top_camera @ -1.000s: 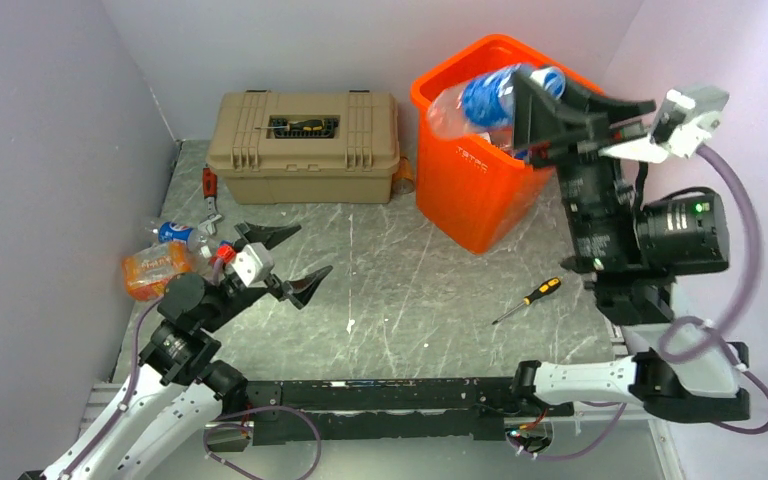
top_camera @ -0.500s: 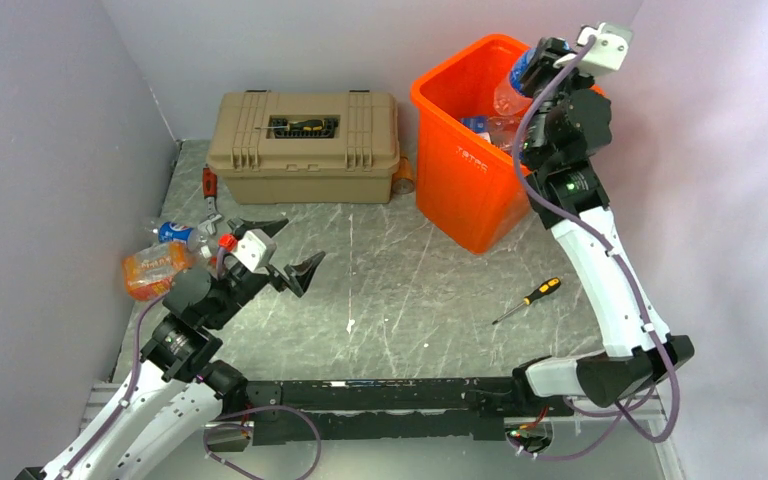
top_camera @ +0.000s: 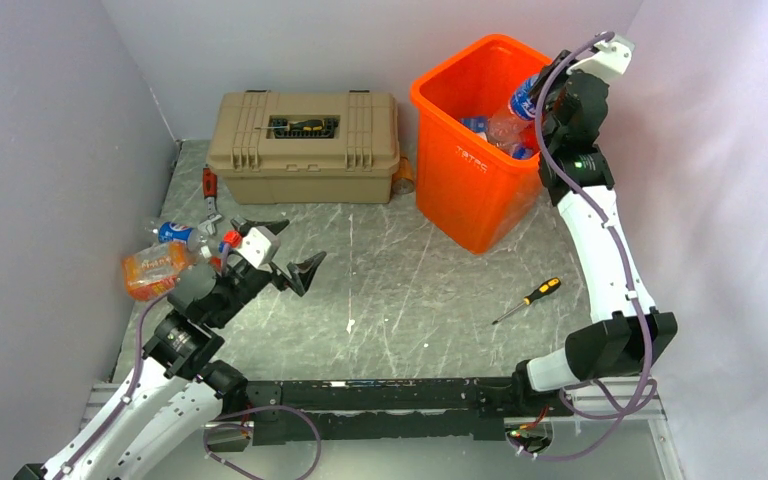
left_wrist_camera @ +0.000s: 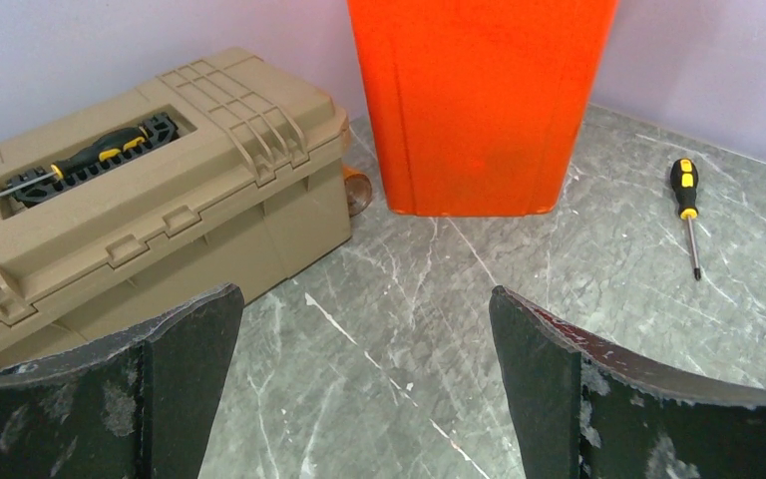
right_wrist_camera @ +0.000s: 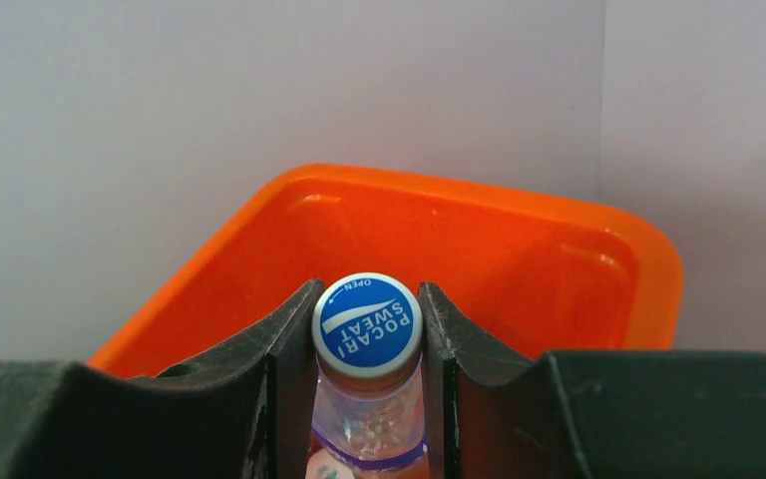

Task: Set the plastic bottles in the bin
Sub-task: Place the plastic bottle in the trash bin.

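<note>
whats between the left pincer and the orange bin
Only bare grey marbled tabletop, as the left wrist view shows between the left pincer and the orange bin; the yellow-handled screwdriver lies off to one side.

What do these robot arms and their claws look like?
The left arm and right arm are white shells with black joints, each trailed by a mauve cable. A green light glows on the right one. The left gripper and right gripper have black, wedge-shaped fingers, the left's scuffed.
</note>
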{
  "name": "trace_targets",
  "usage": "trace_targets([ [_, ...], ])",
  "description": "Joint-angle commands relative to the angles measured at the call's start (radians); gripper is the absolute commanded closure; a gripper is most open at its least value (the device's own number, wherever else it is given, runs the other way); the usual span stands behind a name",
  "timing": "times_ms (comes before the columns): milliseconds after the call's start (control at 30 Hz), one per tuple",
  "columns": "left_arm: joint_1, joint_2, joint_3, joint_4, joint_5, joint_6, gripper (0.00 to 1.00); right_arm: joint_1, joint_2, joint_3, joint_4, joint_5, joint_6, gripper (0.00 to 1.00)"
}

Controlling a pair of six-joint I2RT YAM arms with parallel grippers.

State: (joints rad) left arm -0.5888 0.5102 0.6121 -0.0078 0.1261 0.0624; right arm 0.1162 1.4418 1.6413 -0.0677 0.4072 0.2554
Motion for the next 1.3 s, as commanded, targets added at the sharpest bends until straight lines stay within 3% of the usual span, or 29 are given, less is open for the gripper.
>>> trace_targets([
  [0, 0.001, 0.008, 0.047, 0.01, 0.001, -0.012, 0.01, -0.006, -0.035, -0.041, -0.01, -0.035, 0.058, 0.92],
  [267, 0.002, 0.011, 0.048, 0.009, -0.001, -0.007, 0.01, -0.009, -0.004, 0.0, -0.111, -0.029, 0.033, 0.72],
  [300, 0.002, 0.011, 0.048, 0.009, 0.0, -0.006, 0.01, -0.01, -0.005, -0.005, -0.115, -0.029, 0.033, 0.79],
  [333, 0.001, 0.012, 0.049, 0.009, 0.001, -0.006, 0.01, -0.01, -0.01, -0.014, -0.114, -0.033, 0.032, 0.94],
  [367, 0.002, 0.011, 0.049, 0.009, 0.003, -0.007, 0.01, -0.009, -0.016, -0.024, -0.111, -0.027, 0.033, 1.0],
  [533, 0.001, 0.009, 0.047, 0.009, 0.003, -0.006, 0.01, -0.01, -0.122, -0.132, 0.108, -0.08, 0.02, 1.0],
  [733, 0.001, 0.015, 0.048, 0.009, 0.002, -0.004, 0.01, -0.012, -0.099, -0.003, 0.182, -0.163, 0.097, 1.0],
  [1000, 0.001, 0.029, 0.049, 0.009, -0.001, 0.002, 0.01, -0.012, 0.122, 0.229, 0.016, -0.232, 0.156, 1.0],
  [1267, 0.001, 0.041, 0.047, -0.009, 0.0, 0.007, 0.01, -0.01, 0.248, 0.212, -0.08, -0.313, 0.13, 1.0],
])
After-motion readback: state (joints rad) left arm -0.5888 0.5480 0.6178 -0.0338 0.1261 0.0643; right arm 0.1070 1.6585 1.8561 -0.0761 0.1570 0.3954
